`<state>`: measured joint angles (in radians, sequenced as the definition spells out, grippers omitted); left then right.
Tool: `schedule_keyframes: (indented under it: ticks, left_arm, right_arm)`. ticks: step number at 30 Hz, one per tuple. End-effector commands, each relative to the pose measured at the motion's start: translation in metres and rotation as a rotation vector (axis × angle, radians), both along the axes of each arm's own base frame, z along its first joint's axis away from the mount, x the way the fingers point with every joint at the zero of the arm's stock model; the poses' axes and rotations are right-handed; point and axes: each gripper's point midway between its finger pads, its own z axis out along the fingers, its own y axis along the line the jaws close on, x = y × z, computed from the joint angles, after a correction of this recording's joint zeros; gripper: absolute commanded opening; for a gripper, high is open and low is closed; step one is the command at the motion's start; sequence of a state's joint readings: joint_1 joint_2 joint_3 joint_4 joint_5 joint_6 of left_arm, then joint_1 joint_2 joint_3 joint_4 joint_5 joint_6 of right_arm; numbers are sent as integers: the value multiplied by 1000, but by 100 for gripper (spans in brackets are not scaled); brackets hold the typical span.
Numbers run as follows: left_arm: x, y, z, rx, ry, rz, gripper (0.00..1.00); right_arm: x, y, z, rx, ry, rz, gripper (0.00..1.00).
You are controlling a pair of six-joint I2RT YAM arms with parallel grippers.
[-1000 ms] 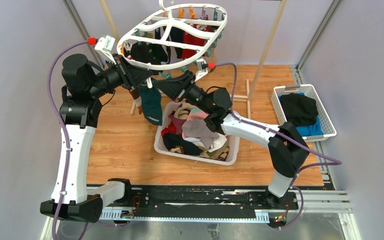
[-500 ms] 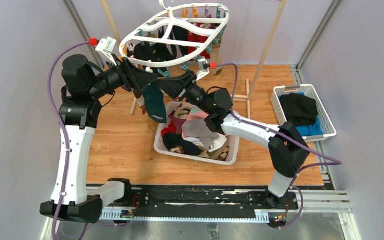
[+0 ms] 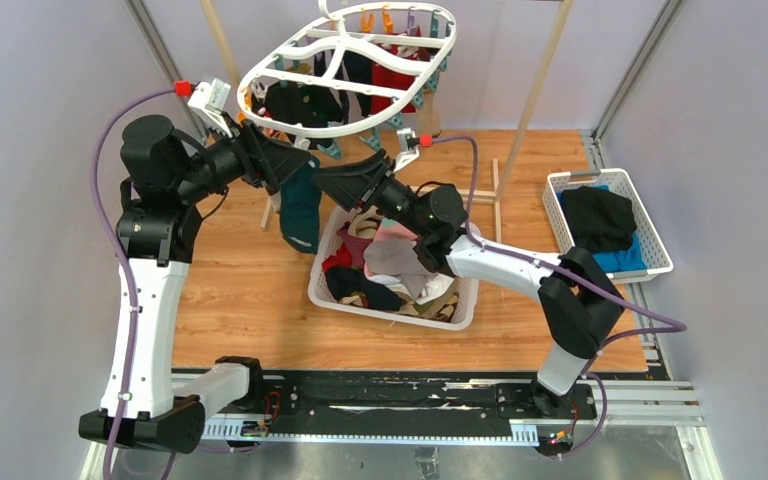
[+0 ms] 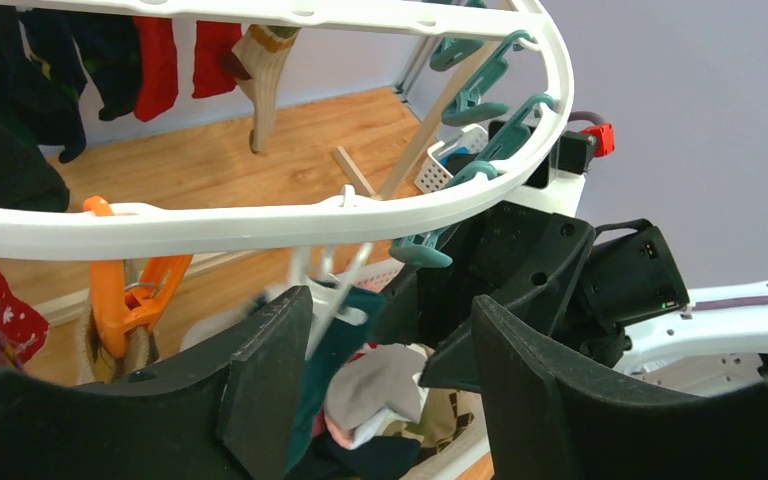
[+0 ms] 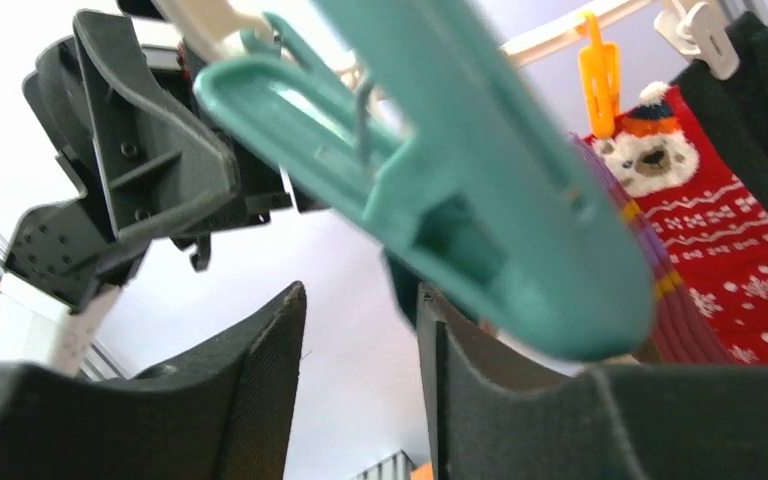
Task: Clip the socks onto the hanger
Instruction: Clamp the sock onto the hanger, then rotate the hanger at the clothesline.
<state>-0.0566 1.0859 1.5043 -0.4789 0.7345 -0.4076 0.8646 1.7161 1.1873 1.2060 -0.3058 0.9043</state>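
Top external view: the white oval hanger (image 3: 340, 130) hangs tilted over the far side of the wooden table (image 3: 230, 290), with dark and red socks already pinned along its far rim. Both arms reach up to its near edge. The left gripper (image 3: 288, 166) sits just under the rim, and a teal sock (image 3: 300, 210) hangs straight down just beside it. The right gripper (image 3: 328, 180) points at it from the other side, close by. Below them a white basket (image 3: 317, 285) holds a heap of mixed socks (image 3: 400, 260). A 2nd basket (image 3: 556, 205) at the right edge holds black clothes (image 3: 595, 215) on something blue.

From the left wrist, the 2 fingers (image 4: 270, 370) stand well apart with nothing clamped between them. In the gap a white clip (image 4: 328, 285) dangles from the hanger rim (image 4: 260, 225), with the teal sock (image 4: 345, 340) below it (both blurred). An orange clip (image 4: 110, 295) hangs to the left.

From the right wrist, the fingers (image 5: 260, 390) are parted by a narrow gap that shows only the wall, so this grip is released too. A teal clip (image 5: 460, 190) fills the view just above them, and a red sock (image 5: 720, 230) with a bear pattern hangs behind.
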Motion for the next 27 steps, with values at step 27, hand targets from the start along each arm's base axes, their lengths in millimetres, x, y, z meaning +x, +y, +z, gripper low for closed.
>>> schedule_keyframes:
  ticks: [27]
  left_arm:
    - [-11,1,2,38,-38,-1,56]
  right_arm:
    - [33,-48,28,33,-172,-23,79]
